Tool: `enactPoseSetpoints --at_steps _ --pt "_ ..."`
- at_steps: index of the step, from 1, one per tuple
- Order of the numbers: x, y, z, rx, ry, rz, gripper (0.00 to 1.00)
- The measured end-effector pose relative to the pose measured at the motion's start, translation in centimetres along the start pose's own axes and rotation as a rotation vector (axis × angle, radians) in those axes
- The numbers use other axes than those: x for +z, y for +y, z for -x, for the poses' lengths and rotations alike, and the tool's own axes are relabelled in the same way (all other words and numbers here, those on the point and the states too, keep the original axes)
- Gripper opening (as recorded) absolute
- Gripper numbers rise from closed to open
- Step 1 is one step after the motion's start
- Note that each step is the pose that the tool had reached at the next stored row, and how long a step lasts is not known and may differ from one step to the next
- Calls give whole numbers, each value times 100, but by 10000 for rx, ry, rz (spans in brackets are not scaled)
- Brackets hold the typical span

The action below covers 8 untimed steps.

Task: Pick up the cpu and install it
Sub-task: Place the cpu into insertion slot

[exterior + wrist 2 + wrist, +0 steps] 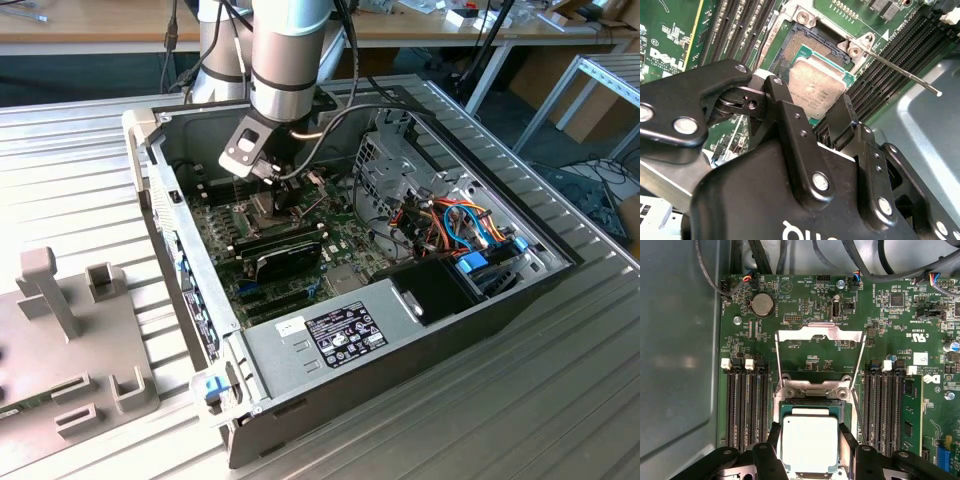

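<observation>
Black jaws gripping the cpu (808,442) over the socket (807,47); retention frame (820,331) open, memory slots (745,405) flanking

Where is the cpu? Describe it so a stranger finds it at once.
Inside the open computer case, look at the green motherboard, between the banks of black memory slots. There the gripper holds the cpu over the socket: a small flat square with a dull silver top, unlike the shiny open retention frame beside it.
</observation>
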<state>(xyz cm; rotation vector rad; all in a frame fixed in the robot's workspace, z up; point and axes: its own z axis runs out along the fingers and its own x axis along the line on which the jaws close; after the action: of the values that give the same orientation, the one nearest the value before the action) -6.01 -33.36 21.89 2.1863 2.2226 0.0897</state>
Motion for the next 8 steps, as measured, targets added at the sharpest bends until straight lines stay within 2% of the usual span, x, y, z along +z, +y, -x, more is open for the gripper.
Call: enactPoseSetpoints --at_steps 8 --pt "8 -6 22 0 -2 1 55"
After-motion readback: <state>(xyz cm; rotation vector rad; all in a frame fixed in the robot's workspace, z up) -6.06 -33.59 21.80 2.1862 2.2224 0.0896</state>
